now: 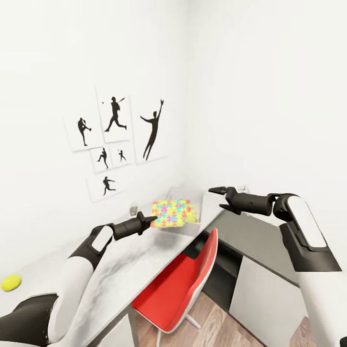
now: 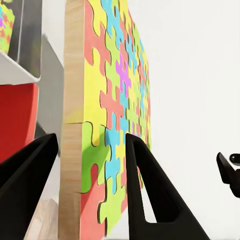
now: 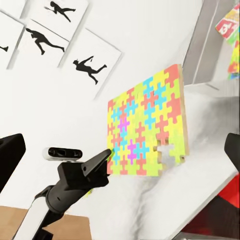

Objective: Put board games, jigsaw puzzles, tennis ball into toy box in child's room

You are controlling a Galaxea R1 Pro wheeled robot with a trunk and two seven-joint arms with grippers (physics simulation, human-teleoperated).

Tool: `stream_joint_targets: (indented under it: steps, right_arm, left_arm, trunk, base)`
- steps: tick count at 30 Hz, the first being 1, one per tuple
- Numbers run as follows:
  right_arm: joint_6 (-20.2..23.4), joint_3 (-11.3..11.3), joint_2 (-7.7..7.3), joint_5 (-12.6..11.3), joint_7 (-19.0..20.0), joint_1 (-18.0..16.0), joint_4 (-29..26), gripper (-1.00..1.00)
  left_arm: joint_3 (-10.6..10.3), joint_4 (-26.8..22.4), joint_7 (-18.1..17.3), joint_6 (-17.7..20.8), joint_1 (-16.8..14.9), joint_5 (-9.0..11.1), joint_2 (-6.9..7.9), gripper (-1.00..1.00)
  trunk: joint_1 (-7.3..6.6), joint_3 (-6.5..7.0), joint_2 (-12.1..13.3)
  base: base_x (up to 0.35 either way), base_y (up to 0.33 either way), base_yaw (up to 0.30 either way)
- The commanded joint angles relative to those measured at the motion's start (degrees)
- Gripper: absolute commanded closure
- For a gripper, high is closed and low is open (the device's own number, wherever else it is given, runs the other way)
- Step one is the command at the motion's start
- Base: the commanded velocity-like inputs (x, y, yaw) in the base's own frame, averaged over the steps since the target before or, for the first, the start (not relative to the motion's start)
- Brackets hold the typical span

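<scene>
Your left end effector (image 1: 150, 220) clamps 1 jigsaw puzzle (image 1: 169, 213), lifted, not yet boxed; tennis ball (image 1: 10, 282) waits on tabletop (image 1: 130, 260); right end effector (image 1: 218, 197) open, empty.

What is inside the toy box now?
In the right wrist view the toy box holds a board game and a jigsaw puzzle; its wall hides everything deeper.

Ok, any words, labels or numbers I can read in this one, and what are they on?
No text here can be read.
Print on the board game: red and yellow marks, too small and blurred to read.
On the jigsaw puzzle: coloured pieces only, no lettering.
On the wall posters: black player silhouettes, no words.
</scene>
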Motion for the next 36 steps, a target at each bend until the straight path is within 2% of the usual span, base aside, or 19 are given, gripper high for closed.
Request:
stream_joint_targets:
  steps: [1,6,10,15,21,29,36]
  right_arm:
    - [0.0,0.1,0.01,-0.3,-0.6,0.0,-0.1,-1.00]
    - [-0.1,0.1,0.28,1.3,-0.7,0.0,-0.2,-1.00]
    - [-0.1,0.1,0.33,1.5,-0.6,0.0,-0.1,-1.00]
    - [0.0,0.1,0.33,1.5,-0.6,0.0,-0.1,-1.00]
    - [0.0,0.2,0.33,1.5,-0.6,0.0,-0.1,-1.00]
    - [0.0,0.2,0.32,1.5,-0.5,0.0,-0.1,-1.00]
    - [0.1,0.2,0.31,1.5,-0.4,0.0,-0.2,-1.00]
  left_arm:
    - [0.2,0.0,-0.1,0.3,0.0,0.1,-0.01,1.00]
    - [0.4,0.1,1.2,0.4,0.0,0.1,0.03,1.00]
    - [0.7,0.1,4.3,0.3,0.0,0.2,-0.01,1.00]
    - [0.8,0.1,5.1,0.2,0.0,0.4,-0.20,1.00]
    - [0.8,0.0,5.3,0.1,0.0,0.3,-0.40,1.00]
    - [0.8,-0.1,7.8,0.1,0.0,0.3,-1.07,1.00]
    - [0.7,-0.1,8.2,0.1,0.0,0.4,-1.19,1.00]
  trunk:
    - [0.05,0.02,0.0]
    - [0.05,0.13,0.0]
    - [0.05,0.14,0.0]
    - [0.05,0.14,0.0]
    - [0.05,0.14,0.0]
    - [0.05,0.14,0.0]
    - [0.05,0.14,0.0]
  base:
    - [0.325,-0.011,-0.264]
    - [0.330,-0.003,-0.127]
    - [0.332,-0.005,0.039]
    - [0.265,-0.097,0.161]
    - [0.093,-0.062,0.175]
    - [0.163,-0.118,0.016]
    - [0.014,-0.010,0.001]
